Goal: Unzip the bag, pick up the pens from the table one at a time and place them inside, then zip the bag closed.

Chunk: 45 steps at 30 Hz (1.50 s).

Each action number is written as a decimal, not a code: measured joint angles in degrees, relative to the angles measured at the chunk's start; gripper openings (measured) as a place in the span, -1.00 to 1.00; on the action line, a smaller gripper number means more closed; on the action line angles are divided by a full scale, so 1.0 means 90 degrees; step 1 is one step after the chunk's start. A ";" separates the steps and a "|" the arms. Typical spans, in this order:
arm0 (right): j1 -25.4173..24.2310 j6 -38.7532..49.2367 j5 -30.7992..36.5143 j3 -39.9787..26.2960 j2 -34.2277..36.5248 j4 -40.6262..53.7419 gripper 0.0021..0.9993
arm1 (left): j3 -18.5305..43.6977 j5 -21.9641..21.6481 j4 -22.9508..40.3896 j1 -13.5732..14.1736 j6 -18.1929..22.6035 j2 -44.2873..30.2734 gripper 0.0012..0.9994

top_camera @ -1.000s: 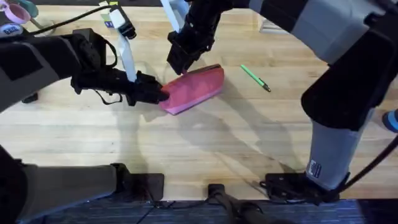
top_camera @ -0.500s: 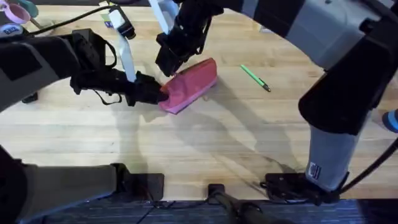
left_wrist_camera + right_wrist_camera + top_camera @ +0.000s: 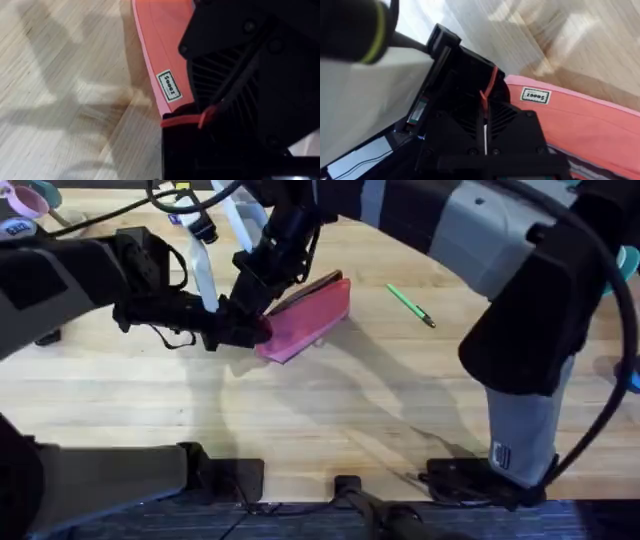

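Note:
The pink-red bag (image 3: 312, 315) lies tilted on the table (image 3: 350, 420), left of centre. My left gripper (image 3: 250, 330) is shut on the bag's near-left end; the left wrist view shows the pink edge (image 3: 172, 107) pinched there. Reaching across from the right, my right gripper (image 3: 252, 286) sits at the bag's top edge close to the left gripper, fingers pressed together on a thin red zipper tab (image 3: 488, 92). A dark open line runs along the bag's top behind it. The green pen (image 3: 409, 303) lies on the wood to the bag's right.
A white upright strip (image 3: 205, 272) stands just behind the left gripper, with a small black-and-white box (image 3: 196, 218) beyond it. Pastel cups (image 3: 28, 198) sit at the far left corner. A blue object (image 3: 630, 373) is at the right edge.
My right gripper has slid leftward along the bag's top edge toward the left gripper, and a dark gap has opened behind it. The bag shifted slightly left. The left gripper held still.

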<state>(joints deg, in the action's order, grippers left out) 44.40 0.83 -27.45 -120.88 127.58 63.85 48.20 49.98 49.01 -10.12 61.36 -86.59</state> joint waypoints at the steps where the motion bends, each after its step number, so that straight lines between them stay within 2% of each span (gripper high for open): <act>1: -0.0002 -0.0002 -0.0002 0.0000 -0.0001 0.0010 -0.94 | -0.0007 0.0014 -0.0004 -0.0004 -0.0002 0.0000 -0.92; 6: -0.0002 -0.0026 0.0031 -0.0005 -0.0002 0.0060 -0.94 | -0.0010 0.0019 -0.0004 -0.0004 -0.0002 0.0000 -0.92; 7: -0.0002 -0.0048 0.0067 -0.0012 -0.0002 0.0112 -0.87 | -0.0010 0.0023 -0.0004 -0.0003 0.0000 0.0000 -0.92; 11: -0.0024 -0.0093 0.0502 -0.0053 -0.0020 0.0353 -0.27 | -0.0024 0.0059 0.0003 0.0007 0.0022 0.0000 -0.92; 14: -0.0041 -0.0102 0.0935 -0.0053 -0.0152 0.0620 0.10 | -0.0024 0.0138 0.0000 0.0032 0.0022 0.0000 -0.92; 17: -0.0083 -0.0078 0.1302 -0.0053 -0.0384 0.0818 0.75 | -0.0024 0.0168 -0.0022 0.0045 0.0015 0.0000 -0.92; 18: -0.0103 -0.0057 0.1380 -0.0053 -0.0482 0.0850 0.91 | -0.0024 0.0168 -0.0039 0.0045 0.0015 0.0000 -0.92; 19: -0.0131 -0.0040 0.1467 -0.0053 -0.0600 0.0880 0.97 | -0.0024 0.0165 -0.0050 0.0045 0.0014 0.0000 -0.92; 26: -0.0754 0.0099 0.1870 -0.0058 -0.1350 0.0941 1.00 | -0.0024 0.0160 -0.0065 0.0037 0.0012 0.0000 -0.92; 29: -0.1040 0.0224 0.1954 -0.0064 -0.1444 0.0943 1.00 | -0.0024 0.0160 -0.0065 0.0037 0.0012 0.0000 -0.92; 34: -0.1144 0.0460 0.1982 -0.0066 -0.1430 0.0949 1.00 | -0.0024 0.0160 -0.0070 0.0037 0.0017 0.0000 -0.90; 35: -0.1144 0.0486 0.1982 -0.0066 -0.1432 0.0941 1.00 | -0.0024 0.0165 -0.0084 0.0037 0.0019 0.0000 -0.75; 36: -0.1138 0.0515 0.1980 -0.0066 -0.1432 0.0921 1.00 | -0.0024 0.0198 -0.0120 0.0037 0.0018 0.0000 -0.50; 40: -0.1132 0.0646 0.1981 -0.0064 -0.1431 0.0908 1.00 | -0.0024 0.0355 -0.0241 0.0037 -0.0002 0.0000 0.76; 41: -0.1132 0.0691 0.1983 -0.0063 -0.1432 0.0907 1.00 | -0.0024 0.0376 -0.0259 0.0037 -0.0023 0.0000 0.92; 42: -0.1132 0.0748 0.1983 -0.0066 -0.1430 0.0907 1.00 | -0.0024 0.0380 -0.0298 0.0037 -0.0029 0.0000 0.97; 45: -0.1132 0.0944 0.1983 -0.0066 -0.1430 0.0912 1.00 | -0.0024 0.0443 -0.0436 0.0037 -0.0027 0.0000 0.99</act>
<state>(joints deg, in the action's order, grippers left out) 34.22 9.33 -9.61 -121.47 114.71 72.06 47.99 53.96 45.08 -9.78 61.12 -86.59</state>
